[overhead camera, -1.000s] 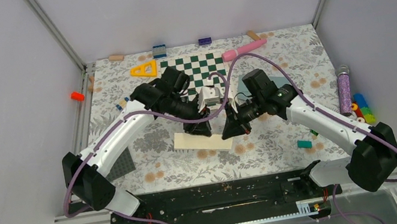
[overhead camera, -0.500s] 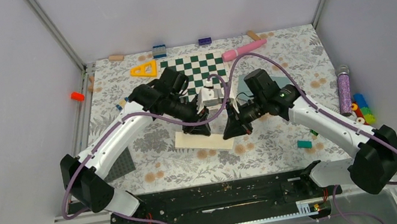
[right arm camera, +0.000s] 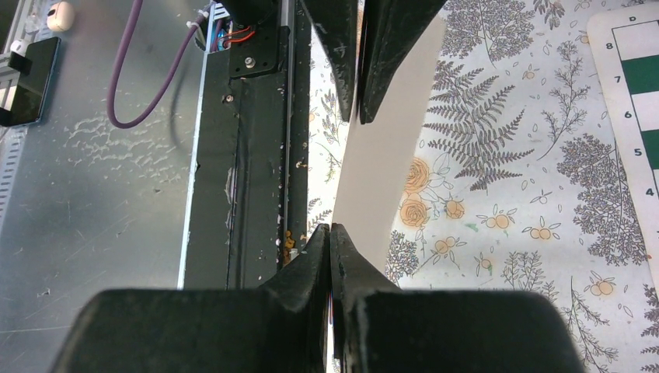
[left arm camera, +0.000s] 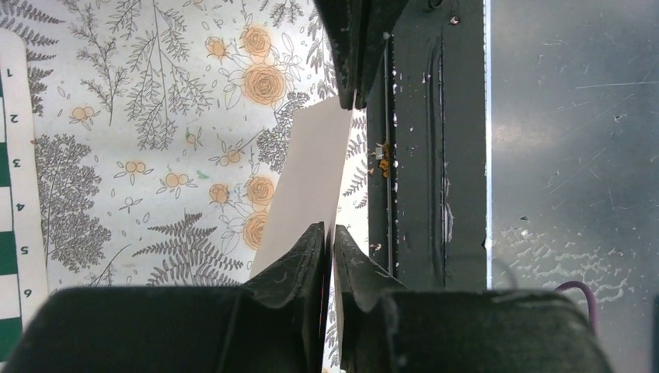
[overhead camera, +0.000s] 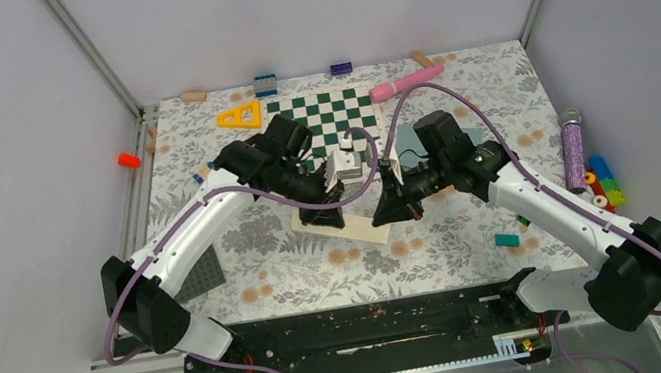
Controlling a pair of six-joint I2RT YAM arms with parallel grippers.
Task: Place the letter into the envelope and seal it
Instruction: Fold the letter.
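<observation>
Just one letter (overhead camera: 362, 231), one envelope (overhead camera: 405, 141)

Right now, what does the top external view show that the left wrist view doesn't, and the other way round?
Only the top external view: the envelope, partly hidden, the yellow triangle and the pink marker. Only the left wrist view: the row numbers on the border of the chessboard, and a close look at the letter pinched edge-on by the left gripper and the right gripper. Both: the letter, both grippers, the chessboard and the floral cloth.
</observation>
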